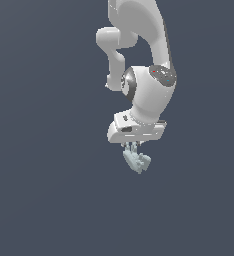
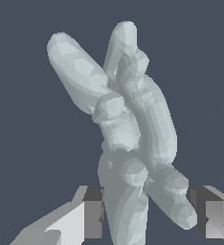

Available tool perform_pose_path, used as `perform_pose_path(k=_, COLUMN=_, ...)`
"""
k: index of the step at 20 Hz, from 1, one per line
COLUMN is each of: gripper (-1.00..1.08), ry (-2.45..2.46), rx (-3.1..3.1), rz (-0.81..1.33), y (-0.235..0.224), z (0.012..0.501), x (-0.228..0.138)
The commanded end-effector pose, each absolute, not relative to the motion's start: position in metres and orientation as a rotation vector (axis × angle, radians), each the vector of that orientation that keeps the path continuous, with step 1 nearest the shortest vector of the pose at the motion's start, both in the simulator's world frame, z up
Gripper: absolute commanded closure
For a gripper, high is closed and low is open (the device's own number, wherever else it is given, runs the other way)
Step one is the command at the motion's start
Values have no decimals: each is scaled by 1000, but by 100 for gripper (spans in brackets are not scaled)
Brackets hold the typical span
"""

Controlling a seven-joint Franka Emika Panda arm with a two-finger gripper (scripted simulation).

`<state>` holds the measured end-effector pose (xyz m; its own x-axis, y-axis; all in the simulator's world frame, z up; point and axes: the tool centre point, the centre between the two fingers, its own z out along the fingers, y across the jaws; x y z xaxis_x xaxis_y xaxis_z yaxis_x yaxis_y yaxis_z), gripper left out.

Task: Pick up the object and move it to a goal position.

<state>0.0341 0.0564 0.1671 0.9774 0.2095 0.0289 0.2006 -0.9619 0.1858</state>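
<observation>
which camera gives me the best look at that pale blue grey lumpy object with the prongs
The wrist view. There the pale blue-grey lumpy pronged object fills the frame, with each rounded prong distinct, between the white gripper. In the exterior view the object is only a tiny shape hanging beneath the gripper, its prongs barely distinguishable.

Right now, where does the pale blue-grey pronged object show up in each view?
Exterior view: the object hangs just below the white gripper, slightly right of centre.
Wrist view: the object fills the centre, prongs spreading away from the camera.
Shared landmark: the gripper's fingers flanking the object's near end.
</observation>
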Motion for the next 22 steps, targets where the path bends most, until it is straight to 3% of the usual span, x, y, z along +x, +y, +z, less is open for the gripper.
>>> perform_pose_path(k=1, gripper=108, ry=309, rx=2942, rz=75, y=63, z=188, x=22)
perform_pose_path(k=22, gripper=108, ry=309, rx=2940, rz=74, y=124, z=390, x=-100)
